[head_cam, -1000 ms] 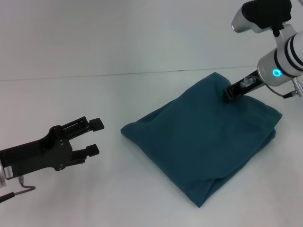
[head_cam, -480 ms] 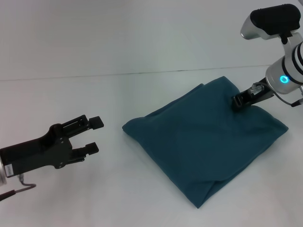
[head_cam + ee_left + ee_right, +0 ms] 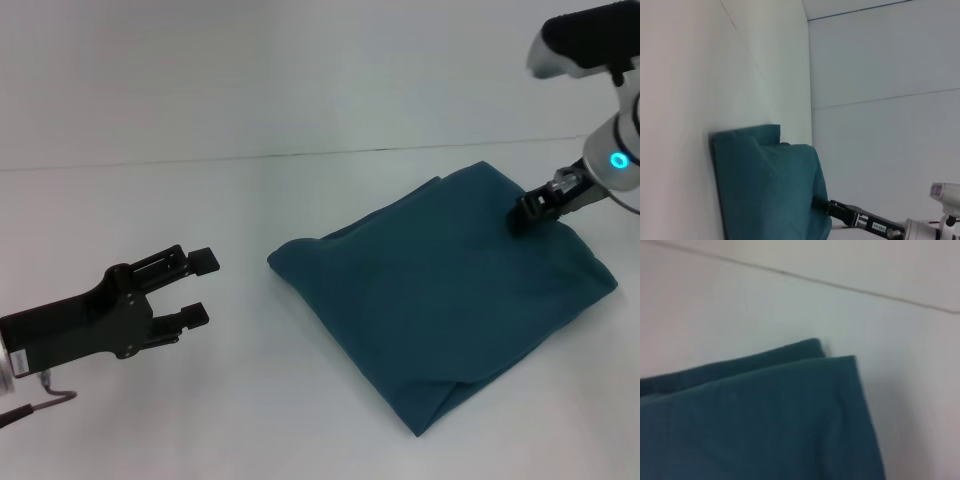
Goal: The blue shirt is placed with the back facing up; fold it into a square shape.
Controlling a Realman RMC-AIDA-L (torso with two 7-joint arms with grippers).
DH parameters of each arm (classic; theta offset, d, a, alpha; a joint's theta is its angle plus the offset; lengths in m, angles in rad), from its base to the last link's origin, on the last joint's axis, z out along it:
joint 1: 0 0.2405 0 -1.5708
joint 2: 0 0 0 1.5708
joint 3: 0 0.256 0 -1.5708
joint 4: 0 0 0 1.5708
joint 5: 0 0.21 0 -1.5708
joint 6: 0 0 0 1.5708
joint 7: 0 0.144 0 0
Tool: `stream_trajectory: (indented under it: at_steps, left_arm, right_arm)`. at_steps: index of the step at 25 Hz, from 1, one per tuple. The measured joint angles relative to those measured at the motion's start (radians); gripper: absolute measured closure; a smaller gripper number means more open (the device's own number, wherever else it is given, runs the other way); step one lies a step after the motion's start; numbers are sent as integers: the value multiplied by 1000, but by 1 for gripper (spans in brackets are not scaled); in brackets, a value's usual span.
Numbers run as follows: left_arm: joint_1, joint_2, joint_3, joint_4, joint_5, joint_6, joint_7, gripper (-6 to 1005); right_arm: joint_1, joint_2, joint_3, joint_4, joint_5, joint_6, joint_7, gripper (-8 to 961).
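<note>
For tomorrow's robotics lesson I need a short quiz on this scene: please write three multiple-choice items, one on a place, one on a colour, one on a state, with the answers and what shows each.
1. Where is the right pincer?
A. At the far right part of the folded shirt
B. Over bare table on the left
C. Out of view

2. What colour is the shirt?
A. Red
B. Dark teal-blue
C. Yellow

3. What state is the left pincer in?
A. Shut on the shirt
B. Open, holding nothing
C. Shut on a cup

Answers:
1 A: in the head view the right pincer meets the blue shirt at its far right part.
2 B: the cloth is dark teal-blue in all three views.
3 B: the left pincer hangs over the white table left of the shirt, its fingers apart with nothing between them.
</note>
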Motion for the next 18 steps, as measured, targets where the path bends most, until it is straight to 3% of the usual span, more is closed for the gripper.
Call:
stream_trajectory:
  at_steps: [4,7,15,18]
  left_arm:
    - [-2,0,0,0,-1,0,5,63]
    - [-4,0,0,-6,-1,0,7,63]
    - [-6,2,0,-13,-4,0,10,62]
    - [-7,4,0,-14,-7,0,10,63]
  right_arm:
    - [-11,-6,26,-34,3,-16,3,505]
    - [-16,-11,44,-50,1,-19,5,446]
    - [-27,-33,57,-54,0,38,33,419]
    - [-47,-18,80,-135,23,23,34,409]
